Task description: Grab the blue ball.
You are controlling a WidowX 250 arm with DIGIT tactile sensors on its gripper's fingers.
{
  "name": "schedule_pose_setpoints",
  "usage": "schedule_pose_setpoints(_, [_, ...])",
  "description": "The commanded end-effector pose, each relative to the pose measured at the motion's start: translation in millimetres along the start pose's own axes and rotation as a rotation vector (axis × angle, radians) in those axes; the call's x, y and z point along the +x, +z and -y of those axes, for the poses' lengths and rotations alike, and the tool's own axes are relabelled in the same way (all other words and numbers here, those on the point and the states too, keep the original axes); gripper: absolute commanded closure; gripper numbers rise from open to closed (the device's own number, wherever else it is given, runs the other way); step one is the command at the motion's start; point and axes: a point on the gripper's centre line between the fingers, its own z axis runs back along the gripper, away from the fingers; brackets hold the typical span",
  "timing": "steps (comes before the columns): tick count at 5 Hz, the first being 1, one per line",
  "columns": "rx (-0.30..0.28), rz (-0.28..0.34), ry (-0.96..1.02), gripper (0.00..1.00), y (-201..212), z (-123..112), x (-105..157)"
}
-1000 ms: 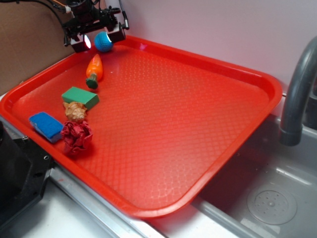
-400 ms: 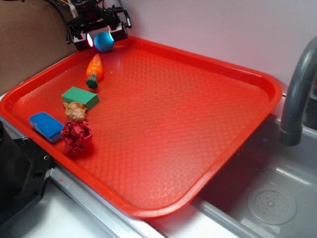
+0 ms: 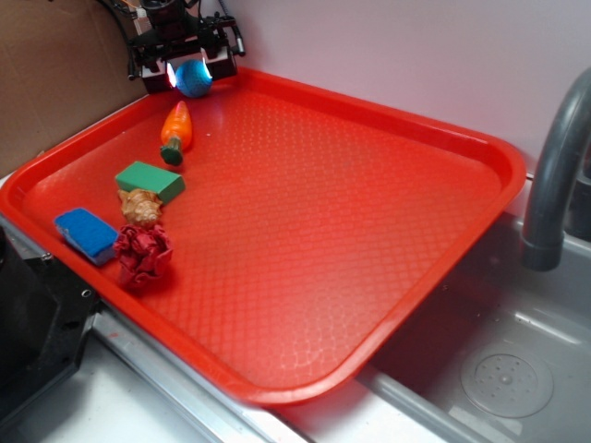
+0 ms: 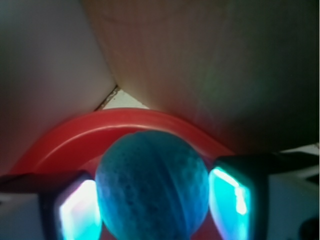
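Jaws are closed on the blue ball (image 4: 152,186), seated centrally between both pads, above the tray's (image 3: 388,120) far-left corner.

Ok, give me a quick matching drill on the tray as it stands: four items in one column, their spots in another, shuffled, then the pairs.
Items:
1. blue ball
2. toy carrot
3. green block
4. blue sponge

Places:
A. beside the crumpled red paper, near the tray's front-left rim
B. between the pincer fingers at the far corner
C. just behind the seashell
D. between ball and green block

Pairs: 1-B, 2-D, 3-C, 4-A
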Motion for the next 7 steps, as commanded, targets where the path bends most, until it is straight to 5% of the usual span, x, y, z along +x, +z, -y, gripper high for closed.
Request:
schedule_pose_setpoints(1, [-0.003,0.022,-0.021,1.0,-8.2,-1.7,5.5])
schedule_pose_setpoints(4, [-0.033,0.03,-0.106,1.0,28.8,-10.8,-13.9])
schedule_pose_setpoints(5, [-0.105,0.044,-0.166,1.0,72.2,-14.7,-35.9])
schedule_pose_setpoints(6, [-0.16,-0.024,-0.29,1.0,132.3,-14.5,-62.9])
schedule_pose_setpoints(7, [-0.283,-0.077,-0.376,1.0,170.5,-14.0,-74.0])
